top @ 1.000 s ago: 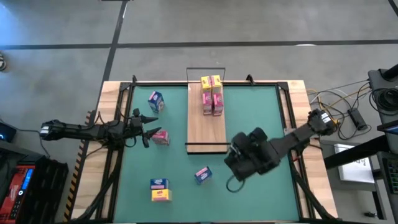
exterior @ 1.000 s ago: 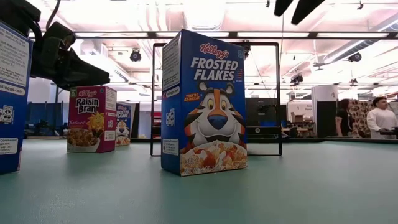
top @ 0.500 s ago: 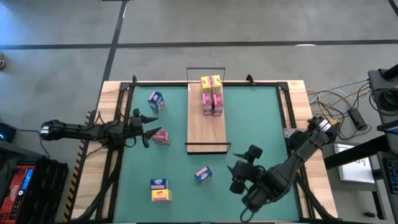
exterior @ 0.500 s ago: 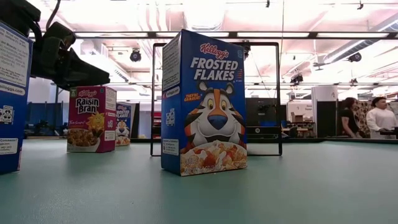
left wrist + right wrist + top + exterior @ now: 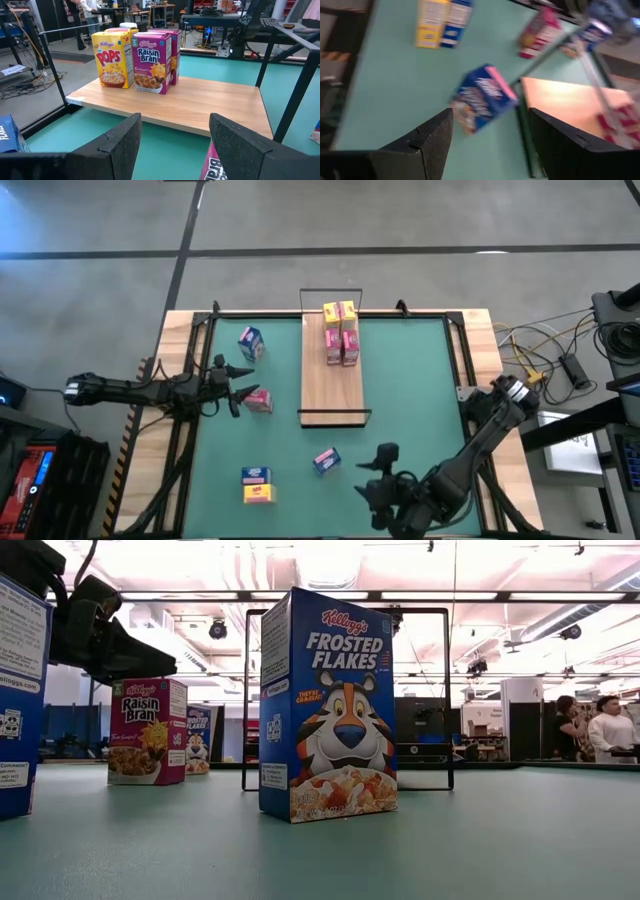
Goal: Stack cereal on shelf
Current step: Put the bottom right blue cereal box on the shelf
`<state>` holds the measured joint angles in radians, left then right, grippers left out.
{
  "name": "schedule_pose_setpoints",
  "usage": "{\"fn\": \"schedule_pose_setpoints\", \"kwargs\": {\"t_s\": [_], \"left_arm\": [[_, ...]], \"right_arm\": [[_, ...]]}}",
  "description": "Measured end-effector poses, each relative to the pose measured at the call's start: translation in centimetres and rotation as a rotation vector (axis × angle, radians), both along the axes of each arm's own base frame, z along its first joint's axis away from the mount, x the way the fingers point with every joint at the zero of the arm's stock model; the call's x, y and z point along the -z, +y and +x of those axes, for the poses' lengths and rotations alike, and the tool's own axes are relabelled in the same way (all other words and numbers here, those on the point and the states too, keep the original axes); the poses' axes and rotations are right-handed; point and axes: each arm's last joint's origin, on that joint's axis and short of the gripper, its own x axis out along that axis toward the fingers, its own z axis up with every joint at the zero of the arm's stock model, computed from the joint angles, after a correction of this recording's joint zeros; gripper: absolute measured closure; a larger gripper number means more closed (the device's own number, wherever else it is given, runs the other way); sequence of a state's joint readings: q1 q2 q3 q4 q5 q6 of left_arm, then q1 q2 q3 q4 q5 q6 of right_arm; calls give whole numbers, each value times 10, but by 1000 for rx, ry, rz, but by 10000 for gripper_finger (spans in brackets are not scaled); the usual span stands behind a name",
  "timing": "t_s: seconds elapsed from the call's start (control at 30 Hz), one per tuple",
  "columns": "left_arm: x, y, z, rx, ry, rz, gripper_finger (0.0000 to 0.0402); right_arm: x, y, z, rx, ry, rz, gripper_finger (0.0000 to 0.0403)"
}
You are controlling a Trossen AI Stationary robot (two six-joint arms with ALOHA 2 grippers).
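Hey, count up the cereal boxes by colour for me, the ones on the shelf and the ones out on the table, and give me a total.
yellow cereal boxes: 3 (2 on the shelf, 1 on the table)
pink cereal boxes: 3 (2 on the shelf, 1 on the table)
blue cereal boxes: 3 (all on the table)
Total: 9

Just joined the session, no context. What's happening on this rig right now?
Cereal stacking, partway done. Four boxes, yellow Pops and pink Raisin Bran among them, stand at the far end of the wooden shelf. Five more are loose on the green table. The left gripper is at a pink box, but the box is not between its fingers. The right gripper, empty with fingers apart, is near the table's front, by a blue Frosted Flakes box.
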<state>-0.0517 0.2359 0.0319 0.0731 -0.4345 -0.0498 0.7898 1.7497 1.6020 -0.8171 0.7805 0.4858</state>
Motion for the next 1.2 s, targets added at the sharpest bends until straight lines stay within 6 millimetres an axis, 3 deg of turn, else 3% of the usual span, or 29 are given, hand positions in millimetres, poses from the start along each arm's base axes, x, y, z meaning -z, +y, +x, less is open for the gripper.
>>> {"fn": "schedule_pose_setpoints", "kwargs": {"t_s": [0.23,0.4,0.8,1.2], "left_arm": [[0,0,0,0,0,0,184],[0,0,0,0,4,0,184],[0,0,0,0,5,0,184],[1,0,1,0,8,0,184]], "right_arm": [[7,11,13,-150,18,4,158],[8,4,22,-272,78,-48,158],[14,-52,70,-439,193,-27,158],[34,-90,103,-436,231,12,158]]}}
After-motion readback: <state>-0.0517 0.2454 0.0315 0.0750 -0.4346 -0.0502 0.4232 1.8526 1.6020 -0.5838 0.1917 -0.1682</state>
